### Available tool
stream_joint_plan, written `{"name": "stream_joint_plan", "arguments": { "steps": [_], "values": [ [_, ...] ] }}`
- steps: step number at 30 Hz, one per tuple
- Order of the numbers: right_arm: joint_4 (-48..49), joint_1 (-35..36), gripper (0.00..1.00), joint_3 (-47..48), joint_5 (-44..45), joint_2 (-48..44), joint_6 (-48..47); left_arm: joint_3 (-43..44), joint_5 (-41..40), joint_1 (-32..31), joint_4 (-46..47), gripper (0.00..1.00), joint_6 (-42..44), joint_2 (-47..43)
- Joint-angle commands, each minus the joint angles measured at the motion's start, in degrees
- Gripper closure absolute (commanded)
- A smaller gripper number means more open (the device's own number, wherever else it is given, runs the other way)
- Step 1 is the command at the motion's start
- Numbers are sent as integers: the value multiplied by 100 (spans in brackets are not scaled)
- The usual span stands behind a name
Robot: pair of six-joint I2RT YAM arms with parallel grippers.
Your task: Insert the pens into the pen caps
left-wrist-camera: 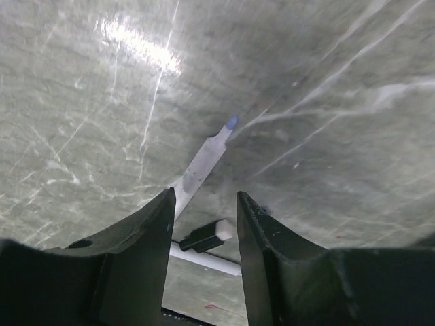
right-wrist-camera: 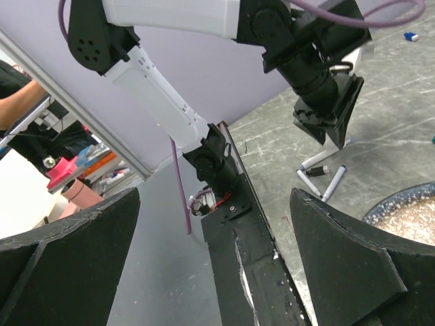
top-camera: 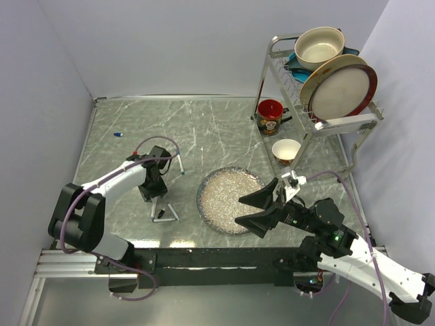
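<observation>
My right gripper hangs nearest me, low in the top view. Its fingers are spread wide and hold nothing, and it sits over the right part of the speckled plate. Left of the plate, three pens lie close together on the marble table. The left gripper hovers just above them, fingers apart and empty. Through that gap I see a blue-tipped pen and, nearer, a black cap with a white piece at its end. Further back, a teal-ended pen lies alone. A blue cap sits at the far left. The dish rack stands upper right.
</observation>
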Motion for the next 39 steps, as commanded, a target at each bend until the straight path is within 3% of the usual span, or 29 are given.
{"name": "stream_joint_plan", "arguments": {
  "steps": [1,5,13,18,30,34,39],
  "values": [
    [207,14,1,58,51,-92,47,-56,-194,-62,-2,54,74,100],
    [120,14,1,110,33,-100,38,93,-649,-62,51,57,110,530],
    [23,14,1,14,138,-381,83,-55,-625,-62,490,75,127,1287],
    [58,14,1,5,165,-329,83,5,-729,-62,465,99,75,1226],
    [533,14,2,-4,-64,471,302,428,-1301,-53,-160,99,-110,-363],
    [716,14,2,-4,-37,751,302,472,-969,-53,-37,99,21,-927],
    [1787,14,1,-179,34,1945,495,217,279,-61,726,99,285,-1831]
  ]
}}
